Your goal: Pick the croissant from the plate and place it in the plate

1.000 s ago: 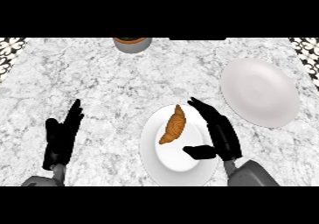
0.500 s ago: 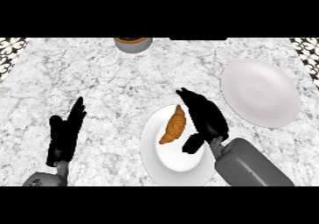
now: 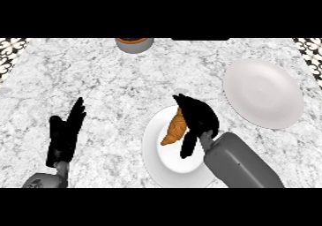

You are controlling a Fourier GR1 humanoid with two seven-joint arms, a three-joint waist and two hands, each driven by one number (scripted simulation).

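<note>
- Croissant [image 3: 174, 129] lies on the near plate [image 3: 164, 165], on the plate's upper middle. It runs lengthwise from the far rim toward the centre and looks flat on the plate.
- Right hand [image 3: 197, 117] hangs over the right half of the near plate, just beside the croissant's right edge. Its fingers [image 3: 183, 100] stretch fairly straight past the pastry's far tip.
- Its thumb [image 3: 188, 146] is spread away from the fingers and points toward the plate's near side, just below the croissant's lower end. Nothing is pinched between thumb and fingers. I cannot tell whether the hand touches the croissant.
- Grey right forearm [image 3: 240, 164] covers the near plate's lower right rim.
- Left hand [image 3: 63, 136] rests well to the left of the near plate, fingers straight, close together and pointing up, holding nothing.
- Far plate [image 3: 263, 92], white and bare, lies up and to the right of the near plate, apart from it.
- Grey container [image 3: 134, 44] with a brown top stands far beyond the near plate, at the marble counter's [image 3: 117, 88] far edge.
</note>
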